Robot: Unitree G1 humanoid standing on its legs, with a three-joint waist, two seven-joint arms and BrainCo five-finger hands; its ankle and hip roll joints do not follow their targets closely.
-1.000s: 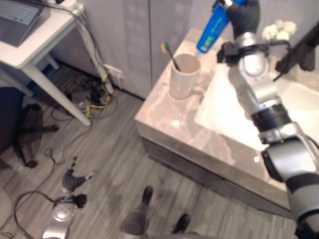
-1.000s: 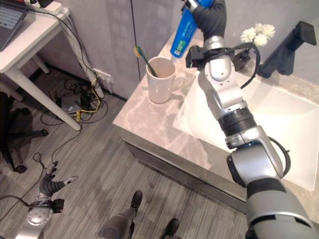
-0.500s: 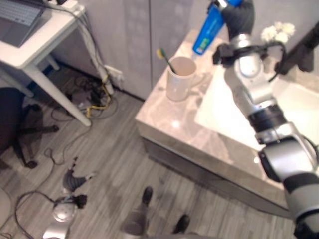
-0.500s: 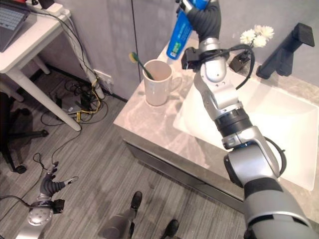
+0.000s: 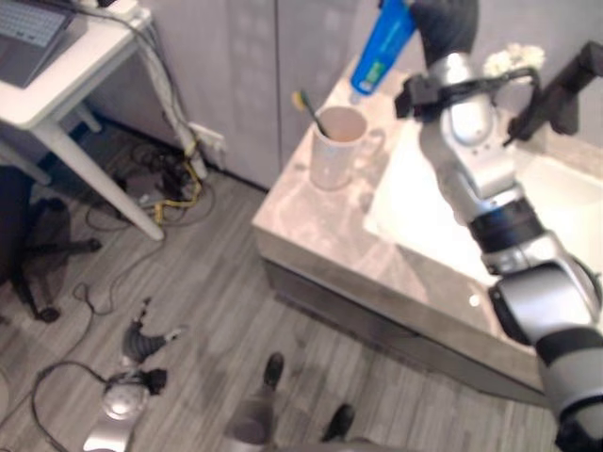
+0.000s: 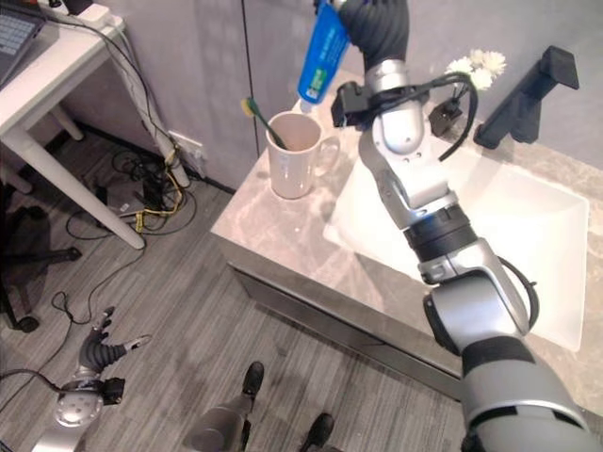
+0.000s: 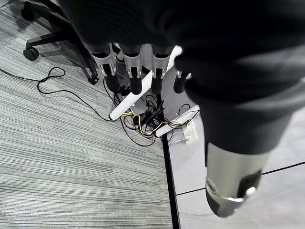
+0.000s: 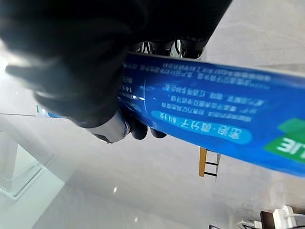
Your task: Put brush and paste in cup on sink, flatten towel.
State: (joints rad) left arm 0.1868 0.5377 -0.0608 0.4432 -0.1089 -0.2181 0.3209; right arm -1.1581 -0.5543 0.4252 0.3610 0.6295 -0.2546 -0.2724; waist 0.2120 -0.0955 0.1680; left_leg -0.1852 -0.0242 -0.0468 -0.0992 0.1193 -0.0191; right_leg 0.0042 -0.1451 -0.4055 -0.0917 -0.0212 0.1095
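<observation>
Right now your right hand (image 6: 372, 24) is gripping one blue toothpaste tube (image 6: 323, 52), fingers curled round it, holding it tilted just above one cup (image 6: 291, 156) on the sink counter (image 6: 273, 226). One toothbrush (image 6: 256, 118) is leaning in that cup toward 10 o'clock. Your left hand (image 6: 99, 353) is hanging relaxed, fingers straight, over the floor (image 7: 57, 143).

Cup (image 6: 292, 155) near the left rear corner of the sink counter (image 6: 283, 240), toothbrush (image 6: 259, 119) standing in it, toothpaste tube (image 6: 322, 52) above it, basin (image 6: 509, 235) to its right, faucet (image 6: 523, 94) and flowers (image 6: 476, 66) along the rear edge
</observation>
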